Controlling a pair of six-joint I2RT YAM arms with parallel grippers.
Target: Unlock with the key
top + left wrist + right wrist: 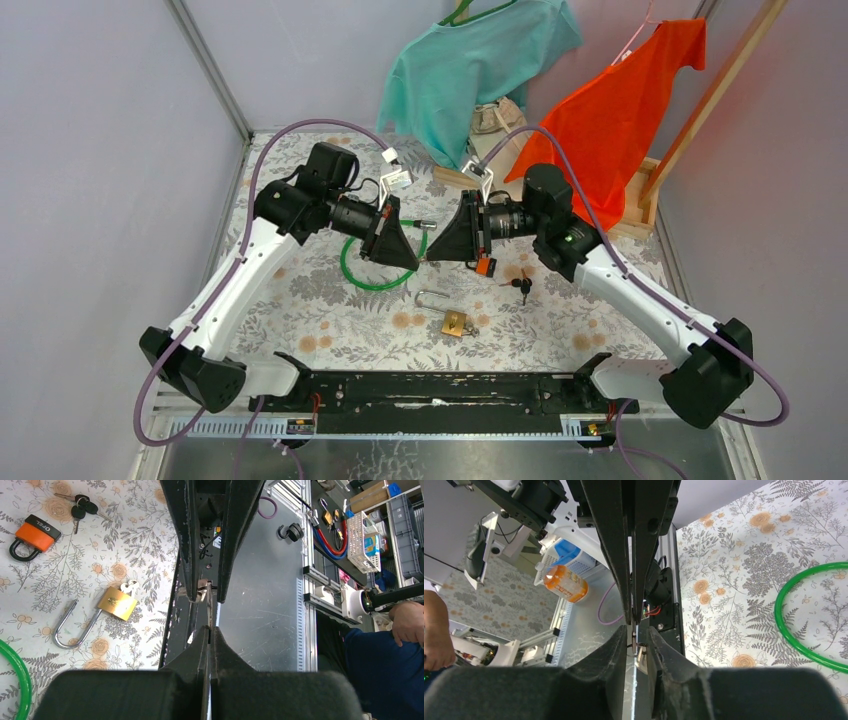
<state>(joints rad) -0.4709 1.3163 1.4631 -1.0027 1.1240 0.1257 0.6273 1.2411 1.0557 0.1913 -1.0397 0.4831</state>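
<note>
From above, we see the left gripper (pixel 413 264) and right gripper (pixel 440 258) meeting tip to tip above the floral table (pixel 330 300), with the brass padlock (pixel 455 322) lying nearer the bases. In the left wrist view, the left gripper pinches a small silver key (pixel 209 605). In the right wrist view, the right gripper has it between its still open fingers.
</note>
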